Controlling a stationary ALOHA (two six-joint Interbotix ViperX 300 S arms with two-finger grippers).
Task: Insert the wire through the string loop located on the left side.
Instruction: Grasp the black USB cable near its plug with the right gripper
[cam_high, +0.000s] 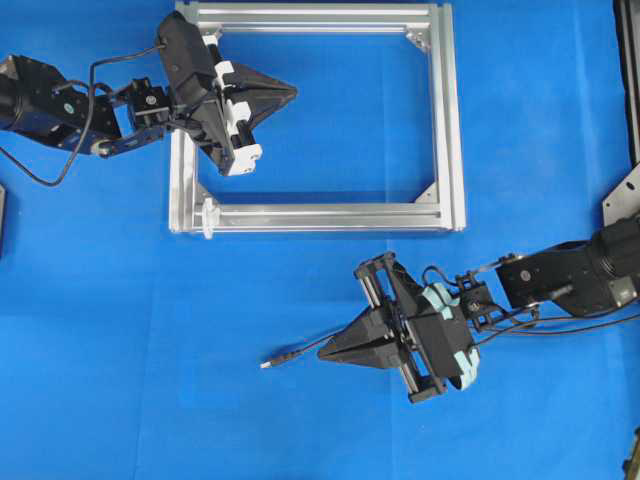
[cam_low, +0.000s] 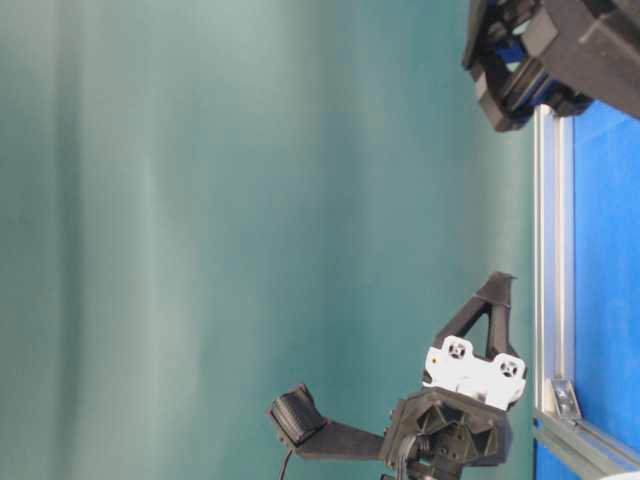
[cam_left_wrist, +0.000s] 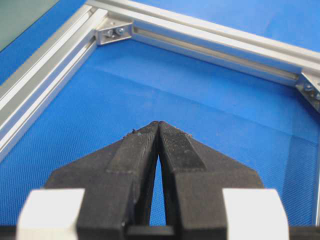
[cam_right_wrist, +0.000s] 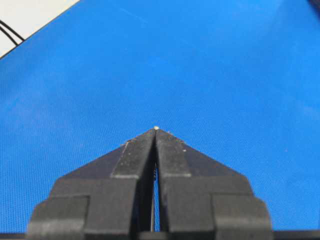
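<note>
Nearest you, the wire (cam_high: 300, 352) lies limp on the blue counter (cam_high: 150, 380) beneath the right tool (cam_high: 325, 354), jaws together, gripping nothing. It's light and floppy: pinch just behind the plug. Farther off, the string loop (cam_high: 209, 217) stands on the frame (cam_high: 445, 120); left tool (cam_high: 290, 92) closed, empty.

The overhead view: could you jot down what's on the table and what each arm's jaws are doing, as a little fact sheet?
surface: blue cloth
frame: square silver aluminium frame, lying flat
string loop: small white loop at the frame's lower-left corner
wire: black, plug tip free on the cloth left of the right gripper
left gripper: jaws shut, empty, above the frame
right gripper: jaws shut over the wire; grip unclear
</note>
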